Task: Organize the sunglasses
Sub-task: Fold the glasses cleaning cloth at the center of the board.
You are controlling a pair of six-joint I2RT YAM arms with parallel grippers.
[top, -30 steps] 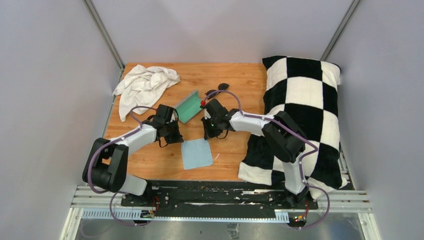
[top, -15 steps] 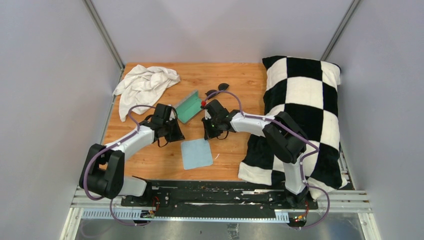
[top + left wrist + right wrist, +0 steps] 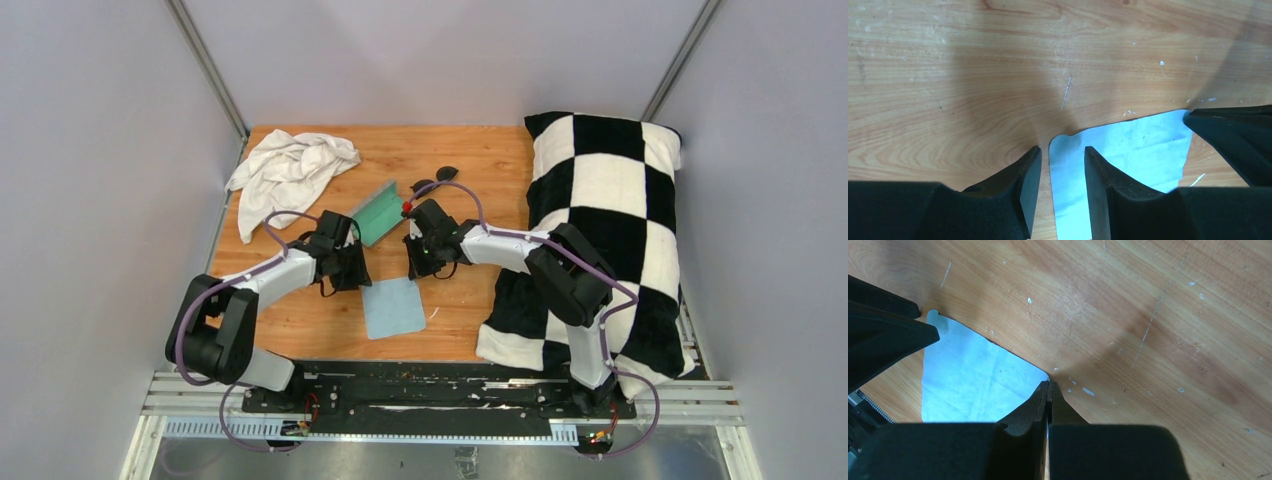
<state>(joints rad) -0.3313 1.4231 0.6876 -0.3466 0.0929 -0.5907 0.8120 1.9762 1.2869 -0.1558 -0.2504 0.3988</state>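
Left gripper (image 3: 1062, 151) half open, empty, astride corner of light blue flat cloth (image 3: 1128, 145); my right gripper (image 3: 1048, 386) shut beside cloth. Small dark round-lensed sunglasses (image 3: 446, 171) at 12 o'clock. Cloth laid, I judge; next, close left gripper on its corner.

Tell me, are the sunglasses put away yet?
Not yet. Done: the grey case lies open and the light blue cloth is spread flat. In hand: the left gripper, open, and the right gripper, shut, sit at the cloth's far corners. To do: the sunglasses lie on the table beyond the case, not in it.
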